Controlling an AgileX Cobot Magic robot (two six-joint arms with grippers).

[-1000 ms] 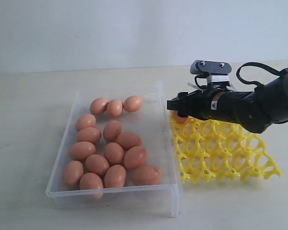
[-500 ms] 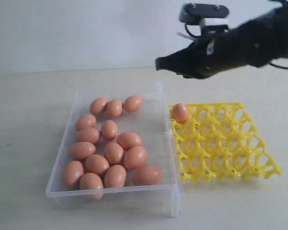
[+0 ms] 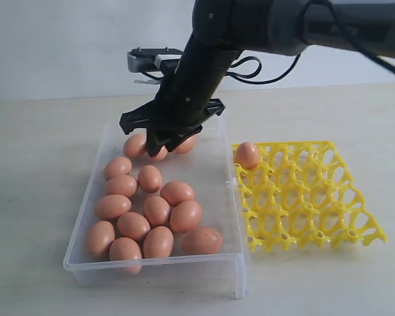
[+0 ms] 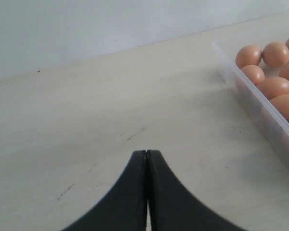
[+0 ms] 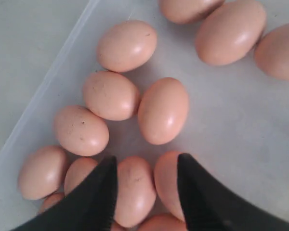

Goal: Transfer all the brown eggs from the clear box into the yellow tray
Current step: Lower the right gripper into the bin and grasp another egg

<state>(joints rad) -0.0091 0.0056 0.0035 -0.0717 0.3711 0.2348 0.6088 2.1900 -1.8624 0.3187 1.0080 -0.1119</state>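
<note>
I've got the L gripper [image 4: 146, 155] w/ jaws pressed together, tips over the pale tabletop [image 4: 101, 106], which has a few faint scuffs. The clear box [image 4: 253, 101] is well apart from the tips. Several brown eggs [image 4: 274, 87] lie inside, along its wall.

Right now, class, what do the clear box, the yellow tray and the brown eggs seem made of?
Clear box: probably plastic, glossy; table shows through it.
Yellow tray: probably moulded plastic, smooth openwork lattice.
Brown eggs: matte, faintly speckled shell; real or imitation, cannot tell.
</note>
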